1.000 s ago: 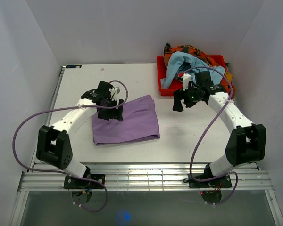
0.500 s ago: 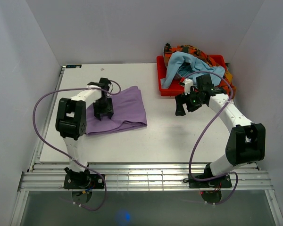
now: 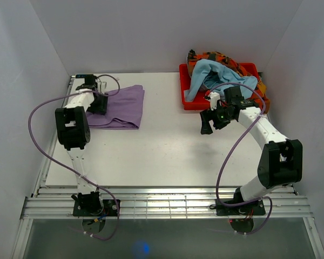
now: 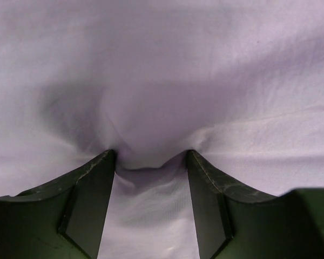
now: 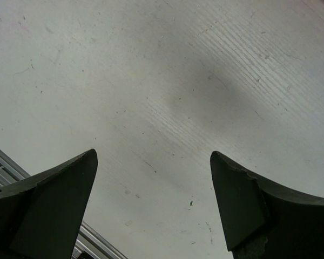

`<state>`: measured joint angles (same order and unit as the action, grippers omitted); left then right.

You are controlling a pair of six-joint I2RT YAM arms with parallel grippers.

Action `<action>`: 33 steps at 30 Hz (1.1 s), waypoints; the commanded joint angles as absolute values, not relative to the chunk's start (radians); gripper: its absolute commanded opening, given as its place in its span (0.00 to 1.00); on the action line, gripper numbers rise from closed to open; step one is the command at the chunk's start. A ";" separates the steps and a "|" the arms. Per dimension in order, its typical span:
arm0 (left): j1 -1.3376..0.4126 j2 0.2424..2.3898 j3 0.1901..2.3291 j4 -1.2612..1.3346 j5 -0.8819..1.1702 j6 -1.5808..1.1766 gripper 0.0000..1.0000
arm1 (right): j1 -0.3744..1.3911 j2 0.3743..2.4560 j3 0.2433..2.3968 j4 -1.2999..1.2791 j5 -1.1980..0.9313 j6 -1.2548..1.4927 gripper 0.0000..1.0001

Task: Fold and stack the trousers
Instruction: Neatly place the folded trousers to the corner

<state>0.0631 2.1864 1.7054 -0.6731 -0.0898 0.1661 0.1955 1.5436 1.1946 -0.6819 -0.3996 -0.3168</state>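
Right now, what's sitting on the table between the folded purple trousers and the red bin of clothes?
Nothing: in the top view, only bare white table separates the trousers from the red bin.

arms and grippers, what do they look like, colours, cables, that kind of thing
Both arms have white link segments with chunky black joint housings and black bases. A lilac-purple cable loops loosely along each. The left gripper and right gripper have dark, wedge-shaped fingers. A small green light glows near the right wrist.

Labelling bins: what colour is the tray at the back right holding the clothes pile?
Red tray; clearest in the top external view.
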 commanded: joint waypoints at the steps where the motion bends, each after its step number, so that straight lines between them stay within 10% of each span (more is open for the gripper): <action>1: 0.127 2.365 1.768 -0.670 -0.040 0.327 0.66 | 0.189 1.516 1.183 -0.689 -0.426 -0.334 0.90; 16: 0.152 2.671 2.253 -0.721 -0.047 0.232 0.63 | 0.181 1.512 1.150 -0.683 -0.411 -0.362 0.90; 28: 0.158 2.509 2.261 -0.578 -0.023 0.187 0.98 | 0.179 1.488 1.226 -0.699 -0.413 -0.347 0.90; 33: 0.158 2.331 2.280 -0.485 -0.009 0.164 0.98 | 0.178 1.424 1.235 -0.696 -0.407 -0.315 0.90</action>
<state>0.1616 2.5378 2.2803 -0.5667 -0.0288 0.1860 0.1833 1.4990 1.1847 -0.6933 -0.4019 -0.3393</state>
